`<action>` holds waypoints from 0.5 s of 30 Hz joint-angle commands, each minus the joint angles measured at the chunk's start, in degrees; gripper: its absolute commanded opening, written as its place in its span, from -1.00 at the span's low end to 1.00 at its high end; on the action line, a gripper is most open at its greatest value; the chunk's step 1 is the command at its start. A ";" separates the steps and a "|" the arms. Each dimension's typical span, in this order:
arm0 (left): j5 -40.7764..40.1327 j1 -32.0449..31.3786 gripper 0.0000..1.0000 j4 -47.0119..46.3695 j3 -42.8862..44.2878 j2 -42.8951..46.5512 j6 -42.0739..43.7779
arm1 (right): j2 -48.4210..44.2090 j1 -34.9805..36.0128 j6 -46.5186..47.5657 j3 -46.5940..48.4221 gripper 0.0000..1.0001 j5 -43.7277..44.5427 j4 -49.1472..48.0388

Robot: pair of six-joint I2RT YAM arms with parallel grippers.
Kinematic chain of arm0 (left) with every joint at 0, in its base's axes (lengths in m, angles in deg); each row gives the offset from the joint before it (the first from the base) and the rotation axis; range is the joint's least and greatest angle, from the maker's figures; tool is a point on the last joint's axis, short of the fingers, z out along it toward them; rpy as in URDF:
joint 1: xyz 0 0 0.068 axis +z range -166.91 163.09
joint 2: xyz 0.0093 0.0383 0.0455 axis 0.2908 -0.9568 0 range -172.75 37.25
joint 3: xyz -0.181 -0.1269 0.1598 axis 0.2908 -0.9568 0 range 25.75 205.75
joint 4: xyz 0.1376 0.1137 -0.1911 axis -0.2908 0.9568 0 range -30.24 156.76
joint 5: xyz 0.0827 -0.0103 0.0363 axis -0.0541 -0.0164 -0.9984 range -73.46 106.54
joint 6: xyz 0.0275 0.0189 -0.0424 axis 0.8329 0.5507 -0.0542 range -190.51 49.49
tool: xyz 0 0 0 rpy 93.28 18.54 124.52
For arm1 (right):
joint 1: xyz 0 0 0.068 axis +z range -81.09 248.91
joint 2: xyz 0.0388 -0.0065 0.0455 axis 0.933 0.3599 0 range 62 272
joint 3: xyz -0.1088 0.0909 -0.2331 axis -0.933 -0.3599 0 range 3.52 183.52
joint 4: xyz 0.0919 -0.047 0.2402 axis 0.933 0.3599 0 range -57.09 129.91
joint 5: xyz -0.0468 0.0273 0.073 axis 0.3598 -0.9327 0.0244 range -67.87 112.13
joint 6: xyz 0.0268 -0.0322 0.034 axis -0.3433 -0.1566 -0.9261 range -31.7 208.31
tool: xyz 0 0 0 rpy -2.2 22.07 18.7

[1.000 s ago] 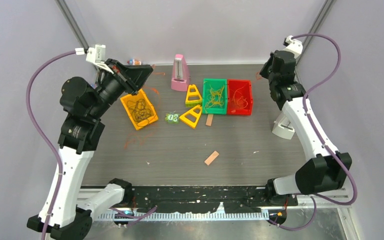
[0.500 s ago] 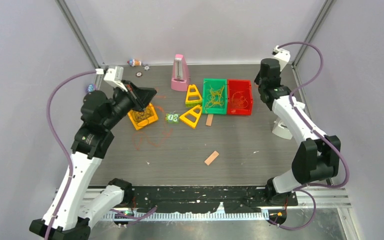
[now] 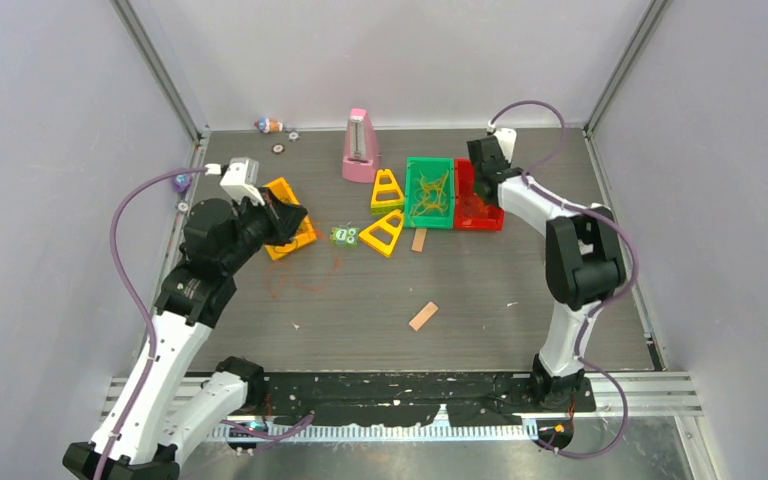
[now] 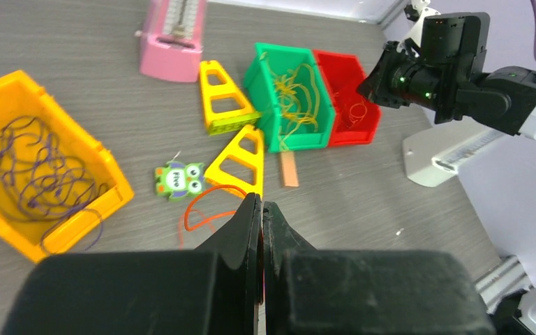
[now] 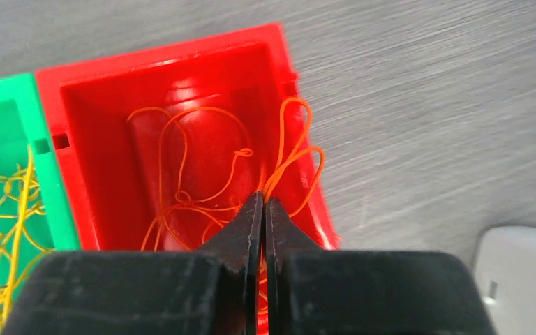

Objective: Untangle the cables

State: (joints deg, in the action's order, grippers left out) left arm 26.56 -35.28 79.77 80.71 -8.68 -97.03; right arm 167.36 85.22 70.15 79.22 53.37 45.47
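Orange-red cables (image 5: 181, 174) lie in the red bin (image 5: 77, 91), and one loop (image 5: 296, 153) hangs over its right rim. My right gripper (image 5: 263, 199) is shut on strands of that loop, just above the bin (image 3: 487, 212). My left gripper (image 4: 260, 202) is shut with a thin orange-red strand between the jaws. Below it an orange-red cable (image 4: 206, 206) loops on the table (image 3: 305, 283). In the top view the left gripper (image 3: 295, 218) covers part of the yellow bin (image 3: 282, 188). That bin (image 4: 0, 91) holds dark purple cables (image 4: 35, 174). The green bin (image 3: 411, 195) holds yellow cables (image 4: 289, 98).
A pink metronome (image 3: 360, 145) stands at the back. Two yellow triangle frames (image 3: 386, 190) (image 3: 384, 232) and a green owl toy (image 3: 344, 236) lie mid-table. Wooden sticks lie at the green bin's front (image 3: 419, 240) and nearer me (image 3: 423, 316). A white stand (image 4: 447, 153) is at the right.
The left gripper has come down but is still high above the table. The right arm has swung left and down onto the red bin.
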 commanded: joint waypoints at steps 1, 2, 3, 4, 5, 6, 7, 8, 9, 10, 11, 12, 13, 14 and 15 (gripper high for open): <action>-6.90 -0.17 -1.00 4.70 -0.45 0.10 0.54 | 5.81 0.16 -0.06 8.17 -0.90 -7.71 5.07; -7.80 -0.17 -1.00 5.38 -0.61 -0.02 0.80 | 7.62 0.14 0.17 8.99 -0.90 -9.78 5.75; -8.68 -0.20 -1.00 5.97 -0.71 -0.11 0.91 | 8.35 0.12 0.52 10.29 -0.89 -10.58 6.96; -9.39 -0.18 -1.00 6.64 -0.73 -0.16 0.88 | 9.35 0.17 0.72 10.71 -0.90 -11.73 7.35; -11.04 -0.22 -1.00 7.23 -0.85 -0.20 1.05 | 9.96 0.13 0.90 11.09 -0.89 -12.04 7.85; -12.81 -0.18 -1.00 8.04 -0.92 -0.26 1.05 | 10.08 0.08 0.81 11.16 -0.89 -12.31 8.02; -14.75 -0.17 -1.00 9.01 -0.91 -0.51 1.09 | 10.34 -0.07 0.82 11.18 -0.90 -12.64 8.25; -16.55 -0.22 -1.00 9.94 -1.01 -0.74 1.20 | 10.41 -0.19 0.75 11.25 -0.90 -13.56 8.62; -18.70 -0.18 -1.00 10.95 -1.04 -1.20 1.22 | 10.42 -0.46 0.79 11.56 -0.87 -14.32 8.80; -20.59 -0.17 -1.00 11.80 -1.24 -1.66 1.21 | 10.27 -0.61 1.18 11.79 -0.84 -16.31 9.37; -22.26 -0.20 -1.00 12.29 -1.54 -2.08 1.15 | 9.86 -0.72 1.45 12.53 -0.69 -17.01 9.92; -23.87 -0.18 -1.00 12.53 -1.97 -2.47 0.84 | 9.46 -0.70 1.76 12.97 -0.54 -17.86 11.50; -25.33 -0.17 -1.00 12.48 -2.69 -2.81 0.37 | 8.18 -0.68 1.91 13.68 -0.22 -18.18 12.13; -26.82 -0.19 -1.00 11.90 -3.41 -3.12 0.34 | 7.22 -0.67 2.18 13.73 -0.09 -18.60 12.97; -28.25 -0.18 -1.00 11.55 -4.11 -3.45 0.09 | 4.85 -0.65 2.26 13.30 0.06 -18.64 13.13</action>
State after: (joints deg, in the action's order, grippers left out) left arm 7.33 -35.28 90.50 78.85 -11.06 -96.88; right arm 178.36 84.85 71.36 89.65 38.25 56.18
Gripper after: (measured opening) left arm 0.004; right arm 0.414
